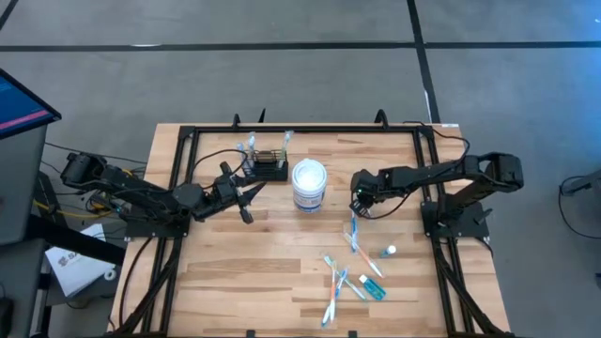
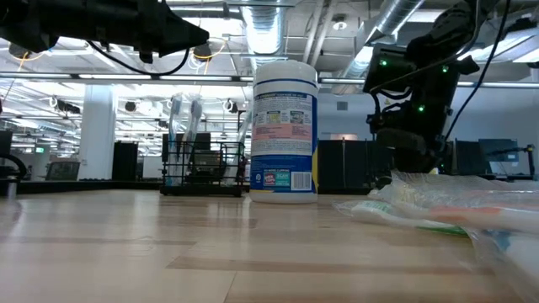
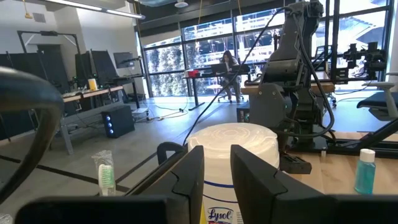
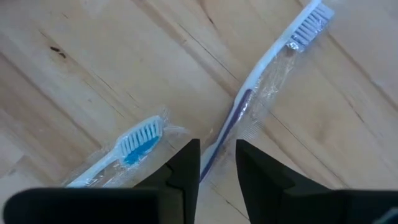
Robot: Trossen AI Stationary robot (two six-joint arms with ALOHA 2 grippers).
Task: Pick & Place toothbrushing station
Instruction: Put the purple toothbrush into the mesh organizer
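Observation:
The toothbrushing station, a low black wire-mesh rack [image 1: 269,169], stands at the table's far middle with wrapped toothbrushes upright in it; it also shows in the low view [image 2: 202,168]. My left gripper [image 1: 252,195] is part open and empty, raised just near-left of the rack; its wrist view [image 3: 217,163] looks toward the white tub. My right gripper [image 1: 360,205] points down at the table right of the tub. It is closing on a wrapped purple-handled toothbrush [image 4: 261,68]. A second wrapped toothbrush with blue bristles [image 4: 140,140] lies beside it. My right gripper has the purple toothbrush's handle [image 4: 216,149] between its two fingers, toward the end away from the bristles. The fingers come from above, pointing down, and lie across the handle. The toothbrush lies flat on the table in its clear wrapper; the fingers hide the exact spot.
A round white lidded tub [image 1: 309,185] stands between the two grippers, right of the rack. Several more wrapped toothbrushes [image 1: 338,282] and a small bottle [image 1: 388,252] lie on the near right of the table. A black frame [image 1: 282,130] borders the table.

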